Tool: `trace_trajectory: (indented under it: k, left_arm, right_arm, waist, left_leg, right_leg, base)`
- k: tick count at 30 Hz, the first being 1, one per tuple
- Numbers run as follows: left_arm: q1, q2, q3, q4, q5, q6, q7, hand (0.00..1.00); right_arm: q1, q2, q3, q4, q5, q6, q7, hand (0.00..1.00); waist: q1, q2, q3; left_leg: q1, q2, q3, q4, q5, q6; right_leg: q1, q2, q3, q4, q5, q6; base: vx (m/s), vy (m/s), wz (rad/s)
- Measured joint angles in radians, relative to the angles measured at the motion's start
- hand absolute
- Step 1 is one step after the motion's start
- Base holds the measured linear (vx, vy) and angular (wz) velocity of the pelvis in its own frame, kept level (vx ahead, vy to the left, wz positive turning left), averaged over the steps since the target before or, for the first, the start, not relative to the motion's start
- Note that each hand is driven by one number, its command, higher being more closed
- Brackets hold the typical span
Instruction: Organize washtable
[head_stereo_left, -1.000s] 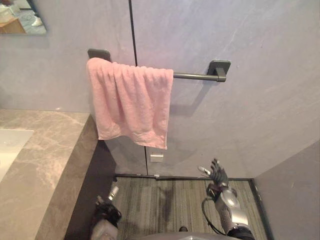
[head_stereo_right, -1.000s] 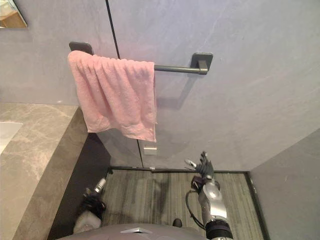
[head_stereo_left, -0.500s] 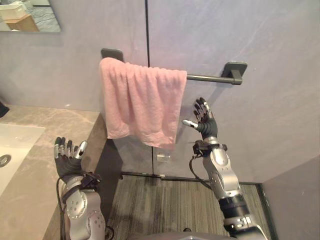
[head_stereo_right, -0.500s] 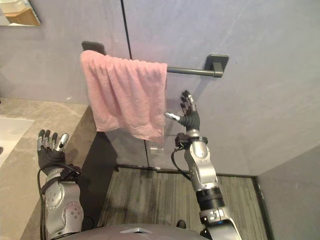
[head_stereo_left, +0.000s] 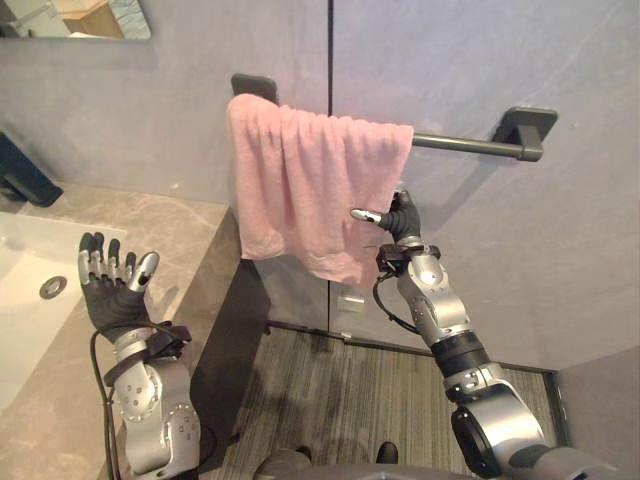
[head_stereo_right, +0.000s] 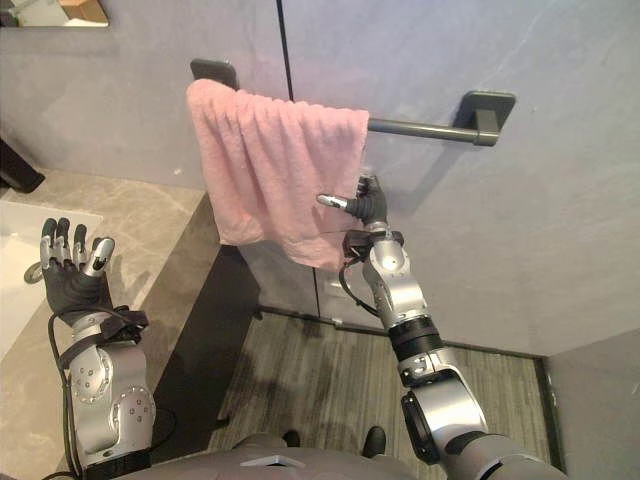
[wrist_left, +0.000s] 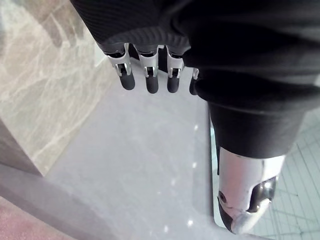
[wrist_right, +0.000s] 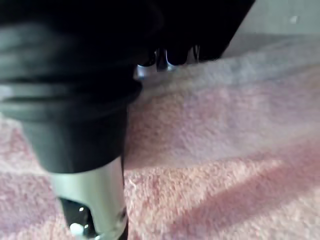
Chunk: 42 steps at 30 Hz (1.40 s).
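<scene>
A pink towel (head_stereo_left: 305, 180) hangs bunched over the left half of a dark grey towel bar (head_stereo_left: 465, 146) on the wall. My right hand (head_stereo_left: 400, 218) is raised at the towel's lower right edge, open, with its thumb reaching across the front of the cloth. In the right wrist view the towel (wrist_right: 225, 150) lies right against that hand, the fingers reaching behind its edge. My left hand (head_stereo_left: 112, 290) is held up over the counter, open, fingers (wrist_left: 150, 75) straight and holding nothing.
A marble counter (head_stereo_left: 170, 240) runs along the left, with a white sink (head_stereo_left: 20, 280), its drain (head_stereo_left: 52, 287) and a dark faucet (head_stereo_left: 25, 175). A mirror (head_stereo_left: 85, 15) hangs above. Below the towel are a small wall plate (head_stereo_left: 350, 300) and striped flooring (head_stereo_left: 340, 400).
The camera has shifted. Both arms have risen from near the floor. The right hand has gone up to the towel's lower right edge, and the left hand has come up over the counter.
</scene>
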Motion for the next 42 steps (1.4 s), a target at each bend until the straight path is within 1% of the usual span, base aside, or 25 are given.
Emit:
trace_trajectory:
  k: [2, 6, 11, 18, 21, 24, 25, 27, 29, 30, 33, 35, 36, 39, 42]
  left_arm:
    - [0.0, 0.0, -0.001, 0.0, 0.0, 0.0, 0.0, 0.0]
    - [0.003, 0.0, -0.002, 0.0, 0.0, 0.001, 0.0, 0.0]
    - [0.004, 0.0, -0.001, 0.0, 0.001, 0.001, 0.0, 0.0]
    - [0.0, 0.007, -0.002, 0.0, 0.02, 0.01, 0.0, 0.0]
    - [-0.001, 0.04, -0.001, 0.003, 0.045, 0.024, 0.0, 0.0]
    - [-0.02, 0.084, -0.007, 0.014, 0.068, 0.036, -0.004, 0.0]
    - [-0.038, 0.093, -0.01, 0.037, 0.088, 0.038, -0.008, 0.0]
    - [-0.068, 0.111, -0.02, 0.075, 0.089, 0.044, -0.017, 0.0]
    - [-0.123, 0.157, -0.06, 0.152, 0.099, 0.051, -0.021, 0.0]
    - [-0.14, 0.162, -0.068, 0.169, 0.101, 0.053, -0.021, 0.0]
    - [-0.199, 0.168, -0.1, 0.217, 0.119, 0.055, -0.019, 0.0]
    - [-0.233, 0.187, -0.137, 0.248, 0.119, 0.055, -0.017, 0.0]
    - [-0.258, 0.195, -0.158, 0.271, 0.119, 0.055, -0.014, 0.0]
    - [-0.292, 0.197, -0.177, 0.313, 0.119, 0.055, -0.004, 0.0]
    - [-0.356, 0.202, -0.227, 0.399, 0.118, 0.059, 0.006, 0.0]
  right_arm:
    - [-0.017, 0.002, 0.015, 0.002, 0.013, 0.012, 0.005, 1.0]
    - [-0.047, 0.006, 0.033, 0.003, 0.013, 0.013, 0.013, 1.0]
    - [-0.047, 0.01, 0.044, 0.003, 0.013, 0.015, 0.013, 1.0]
    - [-0.037, 0.006, 0.031, 0.0, 0.012, 0.018, 0.013, 1.0]
    - [-0.019, 0.007, 0.007, -0.011, 0.01, 0.018, 0.013, 1.0]
    - [0.026, 0.002, -0.018, -0.066, 0.01, 0.019, 0.014, 1.0]
    - [0.045, 0.001, -0.028, -0.094, 0.009, 0.019, 0.014, 1.0]
    - [0.05, -0.001, -0.032, -0.107, 0.009, 0.018, 0.015, 1.0]
    - [0.052, -0.009, -0.032, -0.14, 0.01, 0.018, 0.023, 1.0]
    - [0.052, -0.013, -0.032, -0.144, 0.01, 0.018, 0.025, 1.0]
    - [0.058, -0.021, -0.03, -0.155, 0.011, 0.018, 0.033, 1.0]
    - [0.063, -0.033, -0.027, -0.17, 0.011, 0.018, 0.034, 1.0]
    - [0.068, -0.038, -0.026, -0.17, 0.012, 0.018, 0.033, 1.0]
    - [0.068, -0.036, -0.015, -0.171, 0.012, 0.018, 0.033, 1.0]
    - [0.068, -0.036, 0.027, -0.175, 0.013, 0.018, 0.034, 1.0]
  waist:
    - [0.0, 0.002, 0.004]
    - [0.004, -0.004, 0.026]
    - [0.005, -0.005, 0.026]
    - [-0.002, -0.005, 0.027]
    - [-0.002, -0.006, 0.028]
    - [-0.005, -0.008, 0.029]
    - [-0.007, -0.006, 0.033]
    - [-0.025, -0.006, 0.045]
    - [-0.035, -0.009, 0.046]
    - [-0.036, -0.009, 0.047]
    - [-0.059, -0.007, 0.047]
    - [-0.06, -0.007, 0.047]
    - [-0.065, -0.007, 0.047]
    - [-0.077, -0.007, 0.047]
    - [-0.086, -0.007, 0.047]
  left_leg:
    - [-0.007, -0.005, -0.014, -0.003, 0.007, 0.001]
    - [-0.012, -0.013, -0.026, -0.002, 0.014, 0.002]
    - [-0.012, -0.015, -0.028, -0.003, 0.014, 0.003]
    - [-0.006, -0.014, -0.019, -0.008, 0.014, 0.003]
    - [0.004, -0.014, 0.0, -0.013, 0.013, 0.003]
    - [0.006, -0.013, 0.028, -0.015, 0.011, 0.006]
    - [0.005, -0.013, 0.042, -0.012, 0.01, 0.009]
    - [0.005, -0.014, 0.058, -0.004, 0.006, 0.014]
    - [-0.014, -0.015, 0.08, 0.005, 0.006, 0.014]
    - [-0.018, -0.016, 0.084, 0.007, 0.006, 0.014]
    - [-0.024, -0.017, 0.088, 0.015, 0.006, 0.014]
    - [-0.024, -0.016, 0.093, 0.015, 0.006, 0.014]
    - [-0.026, -0.016, 0.095, 0.015, 0.006, 0.014]
    - [-0.029, -0.016, 0.102, 0.016, 0.006, 0.014]
    - [-0.03, -0.017, 0.115, 0.018, 0.006, 0.014]
  right_leg:
    - [-0.001, -0.005, -0.003, 0.0, 0.0, 0.0]
    - [-0.002, -0.013, -0.003, 0.0, 0.0, 0.0]
    - [-0.002, -0.015, -0.002, 0.0, 0.0, 0.0]
    - [-0.004, -0.015, 0.009, 0.0, 0.0, 0.0]
    - [-0.004, -0.015, 0.029, 0.0, 0.002, 0.003]
    - [-0.018, -0.014, 0.059, 0.0, 0.014, 0.005]
    - [-0.023, -0.014, 0.071, -0.001, 0.019, 0.005]
    - [-0.027, -0.015, 0.087, -0.002, 0.024, 0.006]
    - [-0.04, -0.015, 0.111, -0.024, 0.049, 0.009]
    - [-0.044, -0.016, 0.115, -0.027, 0.051, 0.01]
    - [-0.05, -0.014, 0.124, -0.027, 0.055, 0.01]
    - [-0.057, -0.012, 0.137, -0.027, 0.059, 0.01]
    - [-0.06, -0.011, 0.139, -0.027, 0.062, 0.009]
    - [-0.067, -0.011, 0.146, -0.027, 0.067, 0.009]
    - [-0.074, -0.011, 0.164, -0.027, 0.073, 0.011]
  base:
    - [0.0, 0.019, 0.2]
    - [-0.02, 0.027, 0.12]
    - [0.0, 0.004, 0.01]
    - [0.0, 0.002, -0.04]
    - [0.0, 0.011, -0.18]
    - [-0.02, 0.028, -0.29]
    - [-0.03, 0.04, -0.36]
    - [-0.04, 0.038, -0.28]
    - [-0.05, 0.022, -0.27]
    - [-0.03, 0.011, -0.2]
    - [-0.02, -0.002, -0.08]
    - [-0.03, -0.011, -0.17]
    - [-0.03, -0.007, -0.14]
    - [-0.02, 0.007, -0.09]
    - [-0.03, 0.013, -0.15]
